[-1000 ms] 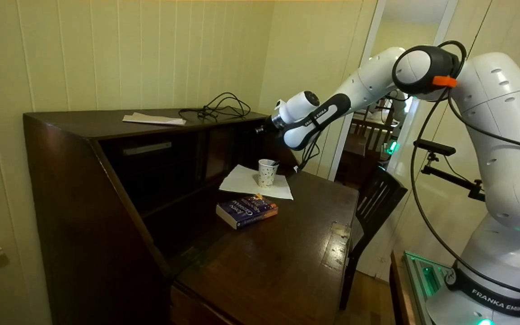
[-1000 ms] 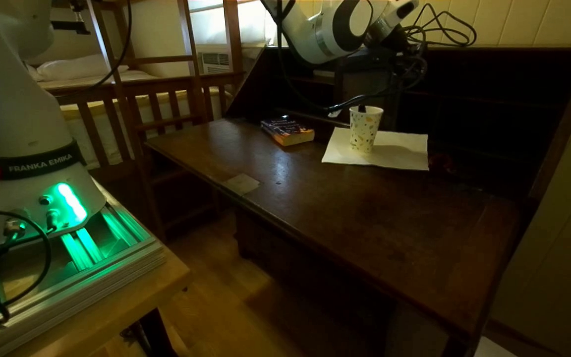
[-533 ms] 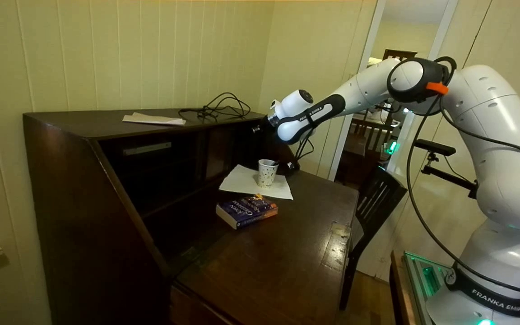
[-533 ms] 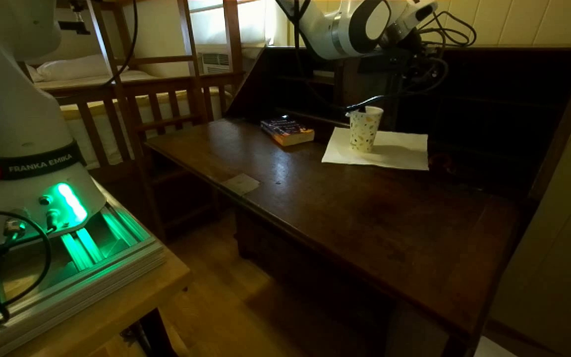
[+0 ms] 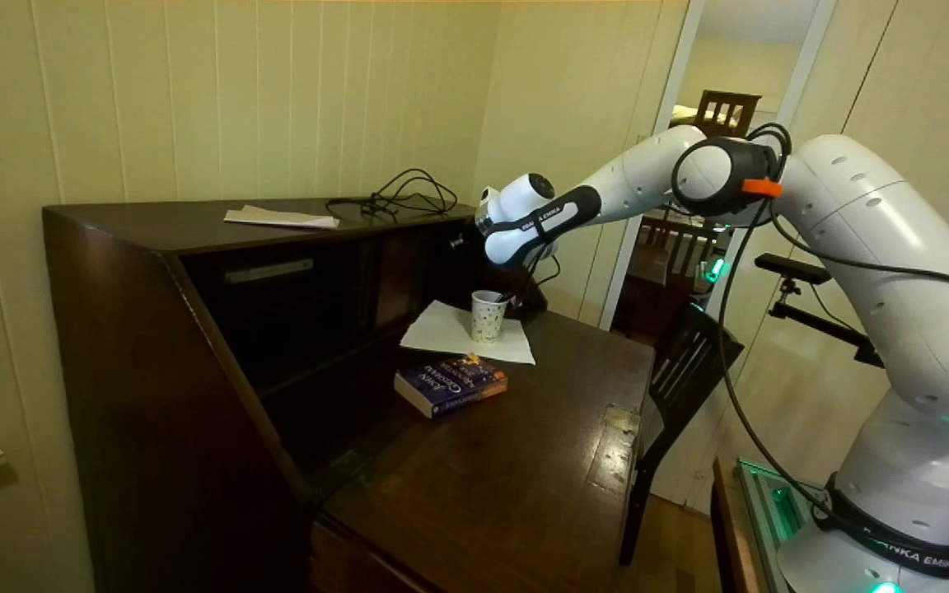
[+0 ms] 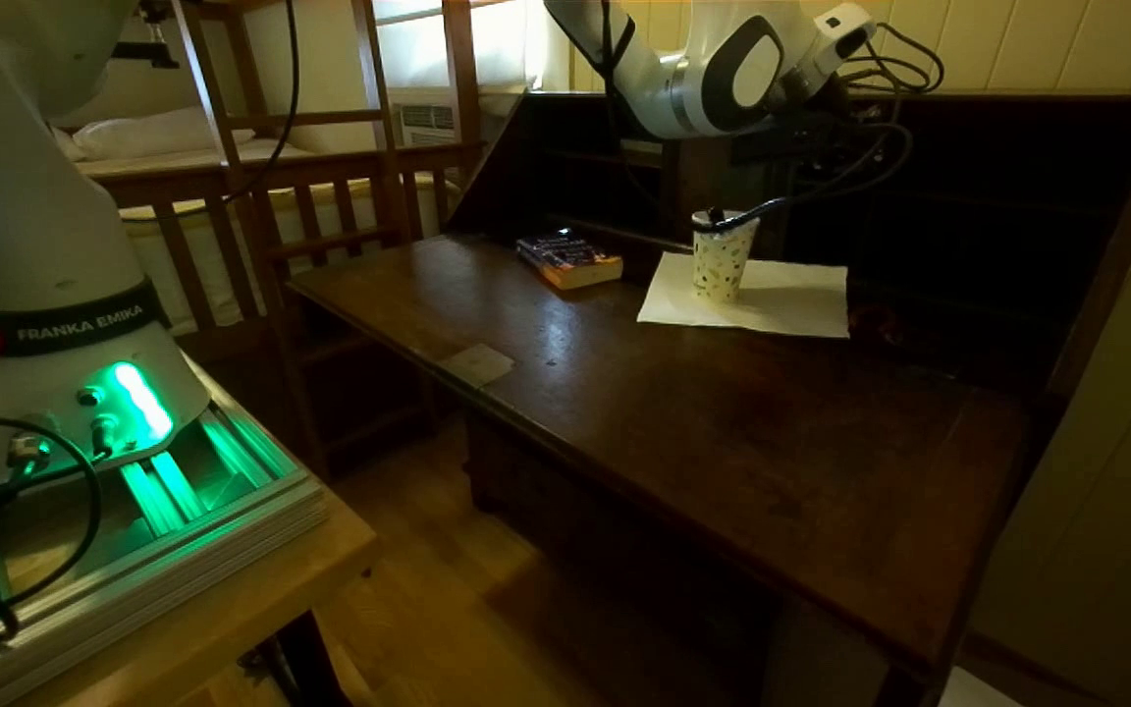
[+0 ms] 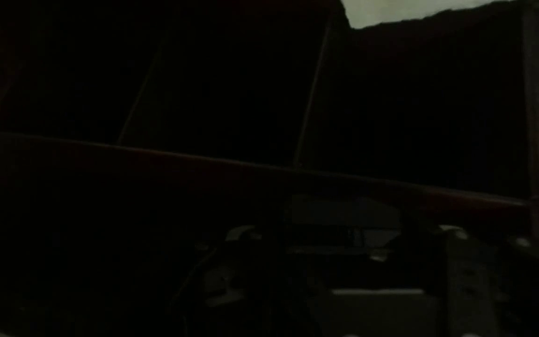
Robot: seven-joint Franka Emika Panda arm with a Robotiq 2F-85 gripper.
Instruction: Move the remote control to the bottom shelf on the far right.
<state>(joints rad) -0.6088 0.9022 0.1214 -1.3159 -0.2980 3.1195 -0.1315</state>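
- Pickup looks done: in this gloom the gripper seems clamped on the remote, up above the desk.
- 2 steps left, I'd judge: setting it on the far-right bottom shelf, then letting go.

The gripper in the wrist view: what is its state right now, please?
Gripper: jaws closed, apparently holding the remote control, though the view is very dark.

Desk — in both exterior views
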